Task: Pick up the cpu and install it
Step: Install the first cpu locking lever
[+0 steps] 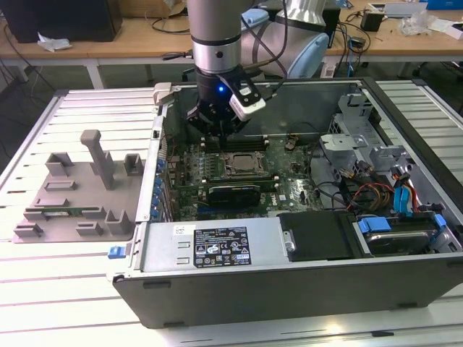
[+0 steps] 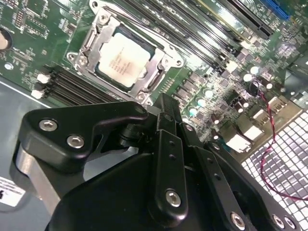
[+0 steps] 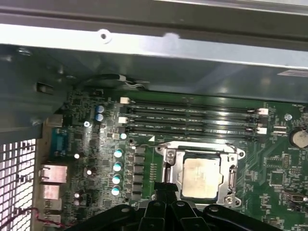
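Silver-grey metal is showing on the top plate of the cpu (image 2: 124, 60), which is lying flat inside the silver square socket frame (image 2: 162, 67) on the green motherboard (image 2: 29, 29), its thin dark green rim sitting within the frame's opening. The black end effector (image 3: 166, 186) is hanging over the board with its fingers (image 2: 166, 144) clenched together, grasping nothing; in both wrist views its tips are pointing at the edge of the socket frame just beside the cpu, and whether they are touching the frame I cannot tell. In the first wrist view, long black memory slots (image 3: 192, 120) are running side by side along the board next to the socket. In the exterior view, the grey arm (image 1: 217, 43) is reaching down into the open computer case (image 1: 289, 289), which is lying on its side on the pale slatted surface (image 1: 72, 311), and the end effector is hovering above the board close to the socket, toward the exterior view's left of it. A power supply (image 1: 210, 246) with a white label is sitting inside the case along its front wall, and a grey plastic fixture tray (image 1: 72, 195) is resting on the surface outside the case, toward the exterior view's left, well apart from the cpu.
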`<state>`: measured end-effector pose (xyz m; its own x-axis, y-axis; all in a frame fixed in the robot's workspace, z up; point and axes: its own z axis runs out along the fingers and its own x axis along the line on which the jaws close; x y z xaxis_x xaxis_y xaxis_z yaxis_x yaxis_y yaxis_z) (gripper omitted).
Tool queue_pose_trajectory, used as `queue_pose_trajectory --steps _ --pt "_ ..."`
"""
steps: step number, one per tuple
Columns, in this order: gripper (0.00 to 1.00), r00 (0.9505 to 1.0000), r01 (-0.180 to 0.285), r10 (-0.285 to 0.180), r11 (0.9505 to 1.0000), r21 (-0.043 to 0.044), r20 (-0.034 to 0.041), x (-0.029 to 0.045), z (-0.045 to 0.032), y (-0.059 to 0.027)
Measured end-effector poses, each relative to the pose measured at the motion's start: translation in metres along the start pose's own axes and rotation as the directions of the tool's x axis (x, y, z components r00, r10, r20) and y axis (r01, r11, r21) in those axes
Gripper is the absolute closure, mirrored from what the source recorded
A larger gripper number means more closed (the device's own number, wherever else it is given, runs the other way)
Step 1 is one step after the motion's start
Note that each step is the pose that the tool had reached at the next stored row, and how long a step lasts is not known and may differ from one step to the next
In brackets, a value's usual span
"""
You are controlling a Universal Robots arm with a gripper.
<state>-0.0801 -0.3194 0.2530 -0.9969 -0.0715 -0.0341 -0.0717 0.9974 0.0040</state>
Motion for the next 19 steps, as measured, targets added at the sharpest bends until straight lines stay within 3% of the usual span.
queue_pose_trajectory --steps 10,19 --pt "0.89 1.0 0.0 0.0 1.0 0.0 0.0 0.0151 -0.0005 0.0011" --pt "0.89 1.0 0.0 0.0 1.0 0.0 0.0 0.0213 -0.0007 0.0015"
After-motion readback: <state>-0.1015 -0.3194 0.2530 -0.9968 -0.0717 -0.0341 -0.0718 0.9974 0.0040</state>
